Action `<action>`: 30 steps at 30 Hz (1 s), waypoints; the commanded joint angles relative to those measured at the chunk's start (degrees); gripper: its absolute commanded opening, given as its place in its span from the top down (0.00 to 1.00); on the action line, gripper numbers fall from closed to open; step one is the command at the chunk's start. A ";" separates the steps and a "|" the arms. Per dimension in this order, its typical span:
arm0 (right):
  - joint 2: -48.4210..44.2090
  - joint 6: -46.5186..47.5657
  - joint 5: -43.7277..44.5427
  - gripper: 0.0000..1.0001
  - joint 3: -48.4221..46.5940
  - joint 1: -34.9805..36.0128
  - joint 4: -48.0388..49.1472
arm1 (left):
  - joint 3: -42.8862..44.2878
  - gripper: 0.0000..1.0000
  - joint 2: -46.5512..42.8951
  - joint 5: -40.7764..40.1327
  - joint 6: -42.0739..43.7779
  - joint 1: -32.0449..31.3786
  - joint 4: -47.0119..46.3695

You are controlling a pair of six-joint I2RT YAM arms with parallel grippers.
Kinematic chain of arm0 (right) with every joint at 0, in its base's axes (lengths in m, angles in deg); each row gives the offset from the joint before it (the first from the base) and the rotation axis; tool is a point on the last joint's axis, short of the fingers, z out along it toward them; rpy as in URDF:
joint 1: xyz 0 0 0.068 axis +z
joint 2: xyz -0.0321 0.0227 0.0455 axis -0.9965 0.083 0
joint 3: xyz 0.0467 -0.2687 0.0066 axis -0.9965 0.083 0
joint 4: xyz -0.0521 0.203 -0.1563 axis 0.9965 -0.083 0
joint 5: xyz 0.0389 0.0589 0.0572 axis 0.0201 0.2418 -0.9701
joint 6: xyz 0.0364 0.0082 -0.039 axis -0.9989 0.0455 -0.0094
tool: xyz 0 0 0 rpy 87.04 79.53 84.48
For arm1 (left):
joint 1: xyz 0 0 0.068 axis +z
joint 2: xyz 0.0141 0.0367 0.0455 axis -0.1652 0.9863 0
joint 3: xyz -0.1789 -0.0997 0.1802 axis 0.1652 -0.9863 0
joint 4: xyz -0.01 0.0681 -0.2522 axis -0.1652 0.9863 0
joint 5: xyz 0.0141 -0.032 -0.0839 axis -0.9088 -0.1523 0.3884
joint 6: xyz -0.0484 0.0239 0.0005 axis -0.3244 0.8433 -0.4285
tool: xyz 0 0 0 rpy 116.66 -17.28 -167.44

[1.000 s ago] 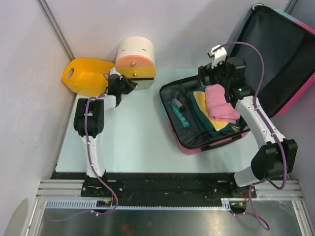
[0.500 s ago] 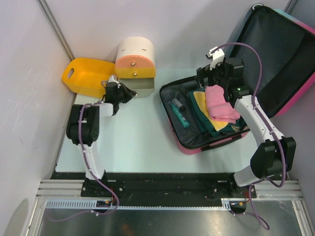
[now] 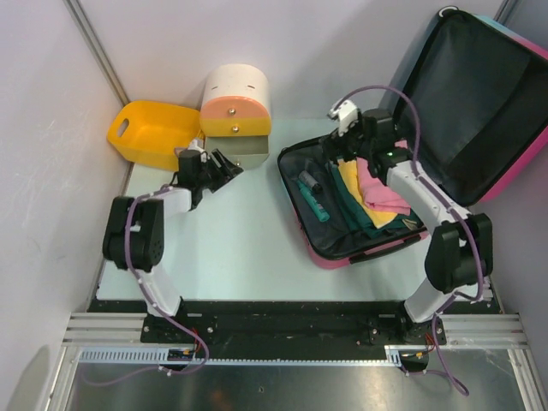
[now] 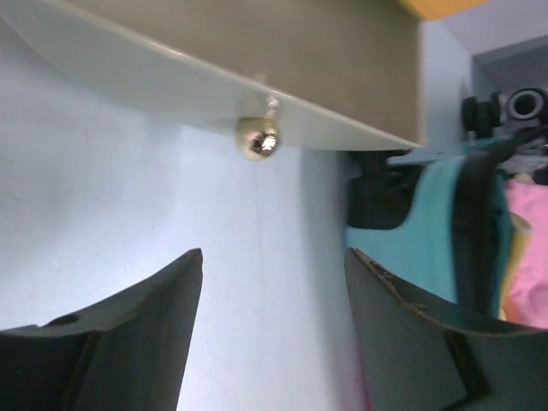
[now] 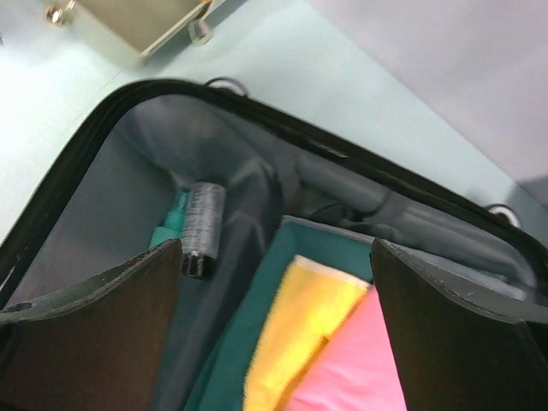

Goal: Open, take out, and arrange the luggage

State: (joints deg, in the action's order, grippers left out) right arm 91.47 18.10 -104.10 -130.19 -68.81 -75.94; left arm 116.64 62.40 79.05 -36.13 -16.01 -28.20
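Note:
The luggage (image 3: 295,201) lies open at the right, with its black-lined lid (image 3: 479,94) standing up behind. Inside are a pink cloth (image 3: 385,193), a yellow cloth (image 3: 349,175), a dark teal cloth (image 3: 355,210), a teal tube (image 3: 312,204) and a dark cylinder (image 3: 310,180). My right gripper (image 3: 338,145) is open and empty over the back left of the luggage. Its wrist view (image 5: 274,317) looks down on the yellow cloth (image 5: 300,334) and the cylinder (image 5: 203,224). My left gripper (image 3: 224,167) is open and empty, just in front of a pulled-out drawer.
A cream-orange round drawer box (image 3: 235,103) stands at the back, its lower drawer (image 3: 248,154) pulled out; the drawer's brass knob (image 4: 259,141) shows ahead of my left fingers. A yellow basket (image 3: 150,133) sits left of it. Walls close in left and back.
My left gripper has drawn back from the drawer box toward the near side, and the lower drawer shows pulled out. My right gripper has moved left, from above the pink cloth to the luggage's back left.

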 commanded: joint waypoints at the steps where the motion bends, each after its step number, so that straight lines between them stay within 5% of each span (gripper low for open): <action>1: 4.99 6.70 1.99 0.04 -2.16 5.18 -1.75 | -2.45 0.27 -12.09 3.90 5.55 2.02 2.60; 12: 24.76 6.10 6.65 0.33 -16.92 8.54 -9.22 | -10.27 0.26 -27.57 6.45 10.93 8.41 7.45; 25: 30.05 5.84 5.68 0.35 -15.88 8.09 -11.69 | -16.26 0.26 -33.38 4.87 7.06 14.32 7.62; 30: 30.32 6.37 6.21 0.46 -16.40 8.10 -12.39 | -16.00 0.26 -34.08 4.87 7.50 15.38 7.80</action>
State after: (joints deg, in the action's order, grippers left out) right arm 121.41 24.00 -98.90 -144.85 -60.57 -86.93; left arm 100.71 30.80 83.92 -28.22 -1.41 -19.61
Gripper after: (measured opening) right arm 0.591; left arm 0.739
